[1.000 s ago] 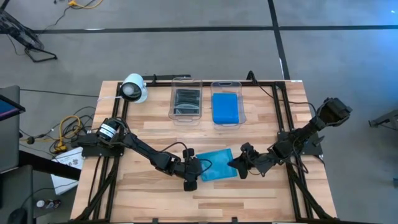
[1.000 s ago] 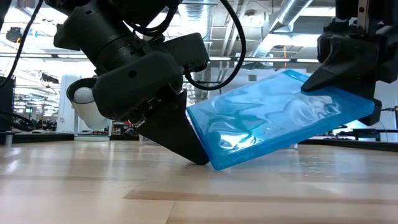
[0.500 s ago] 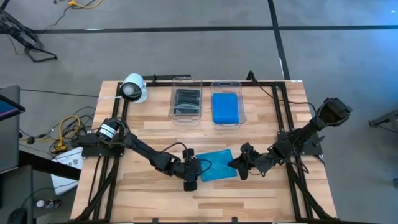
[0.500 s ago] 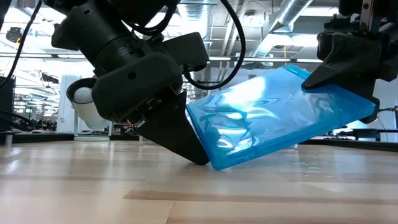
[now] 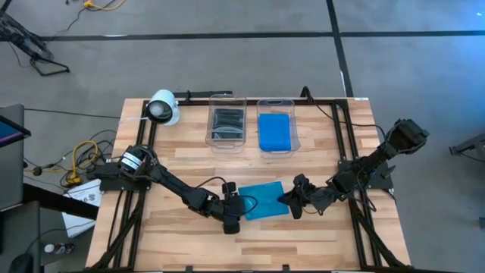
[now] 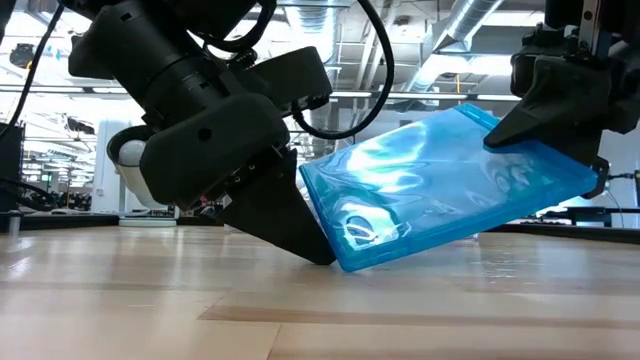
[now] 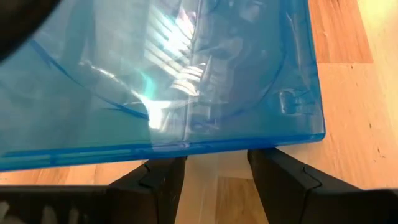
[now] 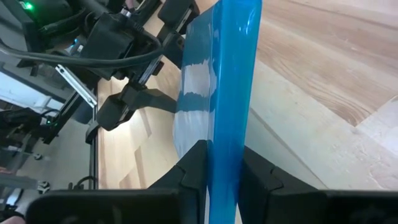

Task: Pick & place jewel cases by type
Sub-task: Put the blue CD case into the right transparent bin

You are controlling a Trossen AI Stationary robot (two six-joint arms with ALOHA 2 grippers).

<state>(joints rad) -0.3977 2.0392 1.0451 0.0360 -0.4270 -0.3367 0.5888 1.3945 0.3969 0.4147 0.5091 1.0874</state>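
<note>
My right gripper [image 8: 219, 165] pinches the raised edge of the blue jewel case [image 6: 450, 185], both fingers closed on it. The case tilts; its low edge rests on the table [image 6: 150, 300] against my left gripper [image 6: 285, 220], whose fingers [image 7: 280, 180] stand apart, holding nothing.

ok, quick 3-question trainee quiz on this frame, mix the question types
1. True or false: the blue jewel case lies flat on the table.
2. Which claw grips the case's raised edge? A) left claw B) right claw
3. Fill in: the tub on the right holds a ____ case.

Key: 1 false, it is tilted, low corner on the wood by the left claw; 2 B, fingers shut on the edge; 3 blue.
</note>
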